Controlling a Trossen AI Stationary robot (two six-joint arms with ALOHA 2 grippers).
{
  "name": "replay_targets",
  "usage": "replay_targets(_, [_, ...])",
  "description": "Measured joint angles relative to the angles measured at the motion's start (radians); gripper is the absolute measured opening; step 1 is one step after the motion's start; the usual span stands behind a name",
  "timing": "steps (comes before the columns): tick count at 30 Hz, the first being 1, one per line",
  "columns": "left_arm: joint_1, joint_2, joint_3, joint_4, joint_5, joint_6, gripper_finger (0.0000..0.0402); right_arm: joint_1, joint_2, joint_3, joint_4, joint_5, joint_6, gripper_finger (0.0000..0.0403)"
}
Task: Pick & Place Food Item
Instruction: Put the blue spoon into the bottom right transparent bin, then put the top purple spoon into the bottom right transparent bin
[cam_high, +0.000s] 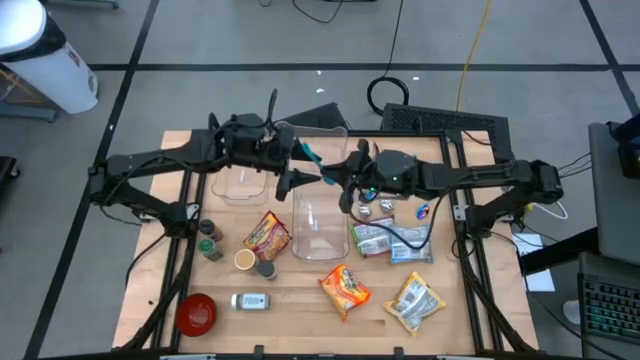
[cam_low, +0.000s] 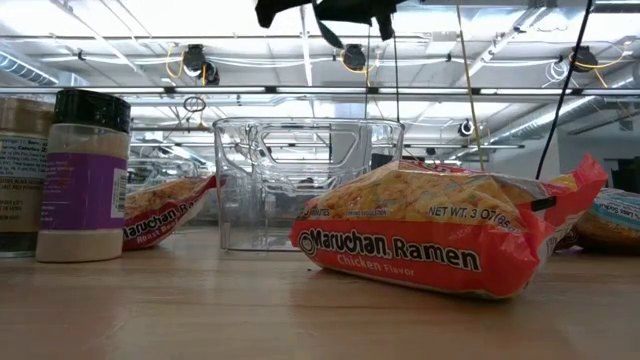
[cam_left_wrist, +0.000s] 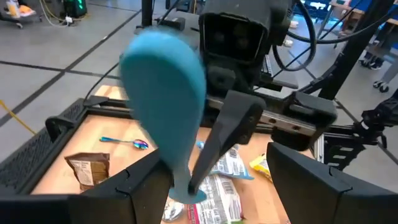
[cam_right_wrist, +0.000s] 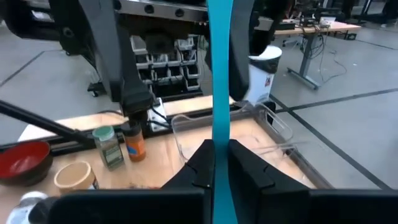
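High view: above the clear bin (cam_high: 318, 225), the right tool (cam_high: 330, 180) pinches a teal spoon (cam_high: 311, 155) by its handle — the left tool (cam_high: 290, 160), fingers spread wide, sits beside it — ramen packs (cam_high: 345, 288) lie on the worktop (cam_high: 300, 300).

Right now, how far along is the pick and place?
Done: nothing placed. The Maruchan ramen pack lies on the table, outside the clear bin. In hand: the right gripper is shut on a teal spoon above the bin, with the open left gripper facing it. Left: letting go of the spoon into the bin.
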Motion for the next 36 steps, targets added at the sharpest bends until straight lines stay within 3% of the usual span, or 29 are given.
replay_targets(10, [-0.001, -0.001, 0.007, -0.008, -0.025, -0.001, 0.0261, 0.000, 0.005, -0.001, -0.007, 0.002, -0.008, 0.0001])
replay_targets(20, [0.008, -0.015, 0.007, -0.037, -0.043, 0.014, 0.0213, -0.001, 0.005, -0.001, -0.014, 0.002, -0.008, 0.0000])
replay_targets(28, [0.008, -0.013, 0.007, -0.044, -0.044, 0.014, 0.0198, -0.007, 0.005, -0.002, -0.007, 0.001, -0.008, 0.0000])
replay_targets(36, [0.008, -0.013, 0.007, -0.058, -0.044, 0.056, 0.0198, -0.007, 0.005, -0.002, -0.007, 0.000, 0.001, 0.0023])
